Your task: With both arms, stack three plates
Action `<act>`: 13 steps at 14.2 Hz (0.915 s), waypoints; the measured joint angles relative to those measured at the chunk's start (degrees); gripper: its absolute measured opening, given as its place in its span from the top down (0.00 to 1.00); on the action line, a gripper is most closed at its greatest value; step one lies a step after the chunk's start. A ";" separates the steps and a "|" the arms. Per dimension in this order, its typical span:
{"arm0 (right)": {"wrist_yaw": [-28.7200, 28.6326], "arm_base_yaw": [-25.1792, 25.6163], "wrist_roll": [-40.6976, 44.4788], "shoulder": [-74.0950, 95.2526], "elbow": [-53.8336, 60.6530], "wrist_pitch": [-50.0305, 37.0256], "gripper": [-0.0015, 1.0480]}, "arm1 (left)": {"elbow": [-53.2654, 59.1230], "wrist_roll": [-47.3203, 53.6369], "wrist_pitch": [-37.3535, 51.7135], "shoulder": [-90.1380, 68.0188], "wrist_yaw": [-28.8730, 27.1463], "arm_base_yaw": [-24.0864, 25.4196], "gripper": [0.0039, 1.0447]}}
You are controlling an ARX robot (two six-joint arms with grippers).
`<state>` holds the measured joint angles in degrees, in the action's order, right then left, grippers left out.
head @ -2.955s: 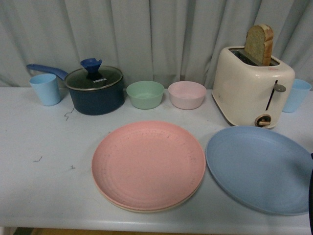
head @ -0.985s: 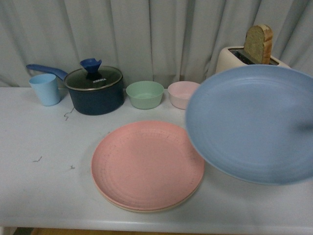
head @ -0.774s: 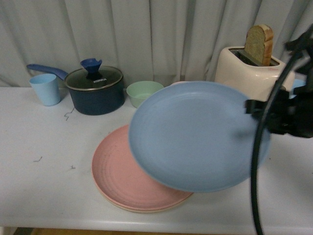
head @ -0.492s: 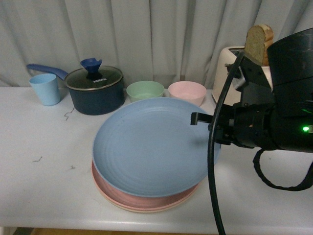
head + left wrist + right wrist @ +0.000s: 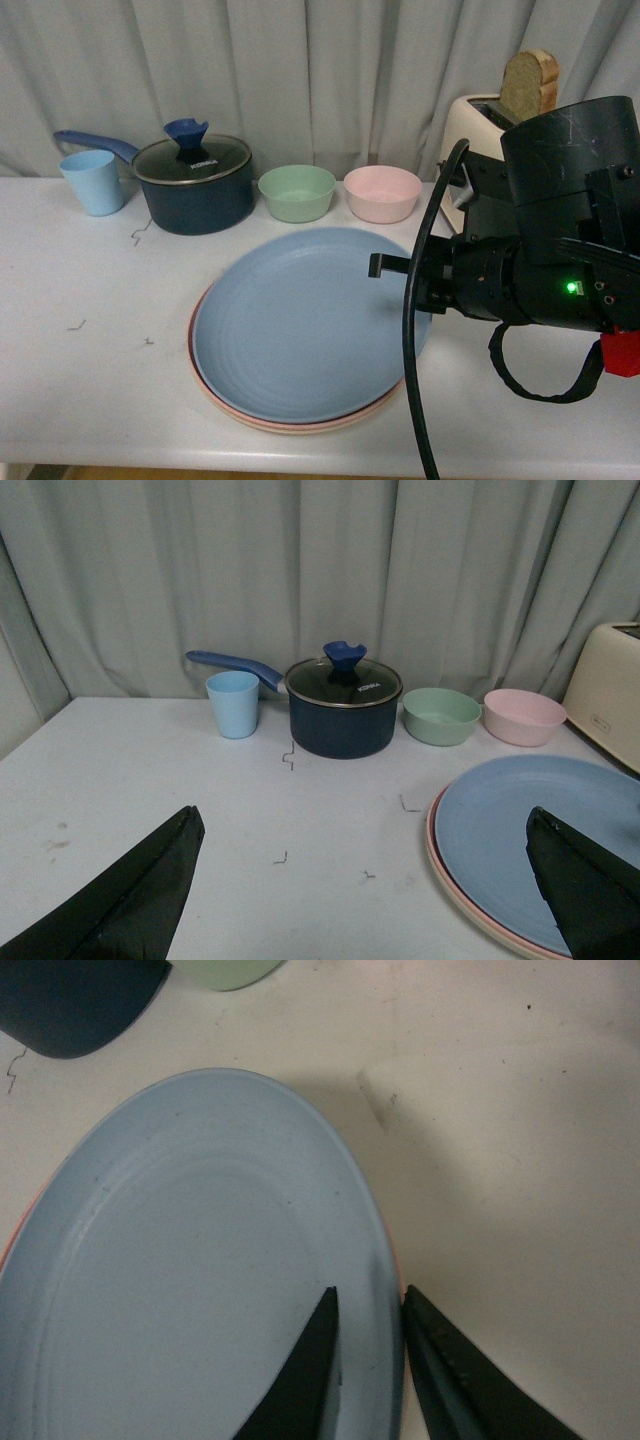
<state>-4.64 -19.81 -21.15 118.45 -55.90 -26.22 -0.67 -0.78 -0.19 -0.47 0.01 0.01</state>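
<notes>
- Front view: blue plate [image 5: 300,320] lies on top of the pink plate [image 5: 197,345]. Thin pale edge of the beige plate [image 5: 300,431] shows under that on the near side. Stack sits mid table [image 5: 90,380].
- Right wrist view: right claw [image 5: 370,1298] is narrow, pinching the blue plate's rim. One finger is over the rim, the other outside/under it.
- Left wrist view: left claw [image 5: 360,815] is spread wide, nothing in it, not touching any plate.
- Progress, my read: all 3 plates look stacked, so placing is basically done. Left to do: let go of the rim and pull the right arm away w/o dragging the plate.
- Pink rim shows on the left + near side only, so blue seems a bit off-centre twd the right claw. Can't tell if it's fully flat.
</notes>
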 joint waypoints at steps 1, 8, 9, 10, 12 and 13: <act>-0.35 0.37 -0.02 -0.98 1.46 -1.01 0.74 | 0.00 0.00 0.00 0.00 -0.02 0.00 0.06; 19.47 4.74 17.92 -10.67 27.80 -45.94 0.73 | 0.02 0.00 -0.02 0.00 -0.17 0.02 0.06; 18.82 6.80 19.19 -16.76 30.67 -47.93 0.85 | 0.02 0.00 0.04 0.00 0.00 0.02 0.06; 17.14 7.96 19.82 -21.90 34.73 -48.33 0.99 | 0.02 0.00 0.00 0.00 0.00 0.02 0.06; 14.49 9.64 20.61 -26.40 41.35 -46.90 0.98 | 0.02 0.00 0.00 0.00 -0.02 0.02 0.06; 13.62 10.93 20.74 -30.40 43.47 -47.15 0.98 | 0.02 0.00 -0.02 0.00 -0.02 0.02 0.06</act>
<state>8.97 -8.88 -0.40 88.05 -12.43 -73.36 -0.64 -0.78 -0.21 -0.47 -0.01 0.03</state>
